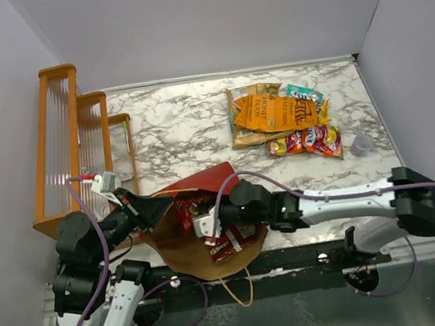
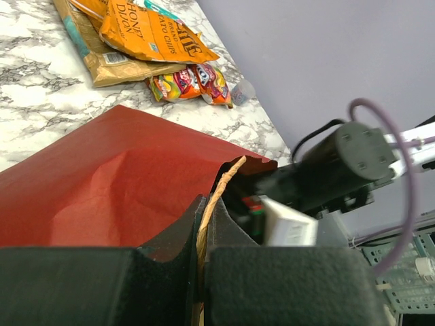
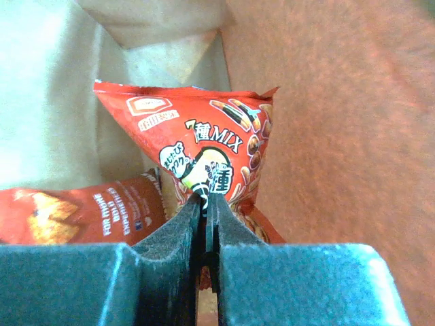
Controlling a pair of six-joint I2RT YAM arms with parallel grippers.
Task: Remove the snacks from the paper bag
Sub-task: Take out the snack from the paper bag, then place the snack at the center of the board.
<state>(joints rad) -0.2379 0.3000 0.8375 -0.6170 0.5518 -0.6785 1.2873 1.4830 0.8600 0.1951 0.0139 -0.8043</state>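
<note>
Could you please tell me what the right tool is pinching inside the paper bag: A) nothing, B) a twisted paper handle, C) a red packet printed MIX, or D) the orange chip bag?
C: the right wrist view shows the right tool closed on the lower edge of the red MIX packet.

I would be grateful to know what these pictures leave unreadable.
Top view: paper bag contents, mostly covered by its wall and the right arm.
Right wrist view: red packet beside the held MIX packet, cut by the left edge and fingers.
Top view: small clear object by the candy packs, too small to identify.
</note>
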